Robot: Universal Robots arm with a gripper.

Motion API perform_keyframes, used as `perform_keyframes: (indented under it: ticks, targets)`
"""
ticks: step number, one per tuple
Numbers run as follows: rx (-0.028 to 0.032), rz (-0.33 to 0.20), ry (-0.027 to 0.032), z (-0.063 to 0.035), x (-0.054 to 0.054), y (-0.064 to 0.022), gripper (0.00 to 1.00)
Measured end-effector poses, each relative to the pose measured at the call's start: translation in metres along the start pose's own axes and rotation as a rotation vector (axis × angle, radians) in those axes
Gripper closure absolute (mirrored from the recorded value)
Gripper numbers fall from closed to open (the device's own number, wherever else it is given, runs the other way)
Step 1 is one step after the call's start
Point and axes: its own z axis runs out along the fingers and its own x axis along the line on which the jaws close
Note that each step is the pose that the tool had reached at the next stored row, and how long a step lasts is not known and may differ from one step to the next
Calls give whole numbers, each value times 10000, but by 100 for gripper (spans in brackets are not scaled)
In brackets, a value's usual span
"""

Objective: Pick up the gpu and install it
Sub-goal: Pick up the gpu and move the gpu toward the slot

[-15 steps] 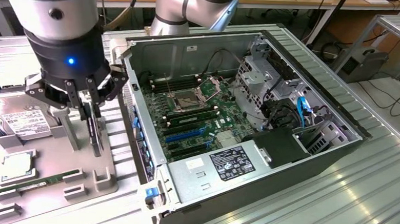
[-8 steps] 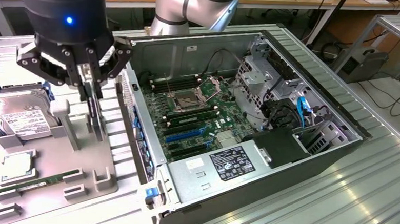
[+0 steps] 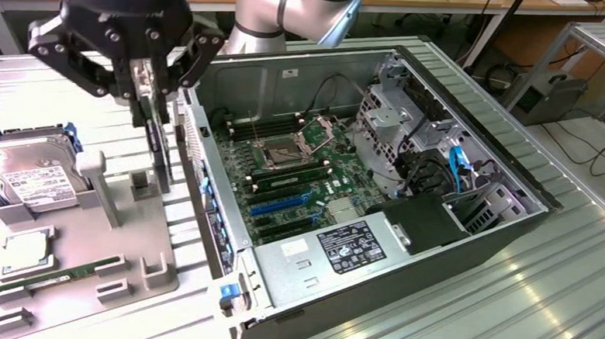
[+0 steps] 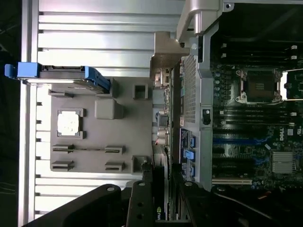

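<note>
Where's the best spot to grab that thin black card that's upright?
Grab the top edge, coming from above and pinching the two flat faces. The gpu is upright and very thin, so only its faces offer grip. The hand holds it this way now.

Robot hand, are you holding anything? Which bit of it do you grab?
The hand grips the black graphics card by its upper end; the card hangs upright below it.

The table [image 3: 544, 306] is made of ribbed, shiny bare metal, the tray [image 3: 102, 237] is moulded in matt grey plastic, the drive [image 3: 23, 174] is cased in silver metal under a paper label, the case [image 3: 245, 81] is formed of dull grey sheet metal, and the gpu [image 3: 160, 150] is finished in black.
</note>
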Motion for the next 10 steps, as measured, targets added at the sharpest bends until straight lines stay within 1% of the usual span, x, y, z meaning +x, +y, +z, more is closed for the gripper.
perform_keyframes:
  ticks: [5, 6, 8, 10]
  targets:
    - [-62, 5, 48, -227, -207, -25, 74]
    - [-88, 6, 65, -289, -277, -29, 74]
    - [-117, 9, 108, -351, -391, -33, 74]
    - [-124, 12, 152, -362, -490, -36, 74]
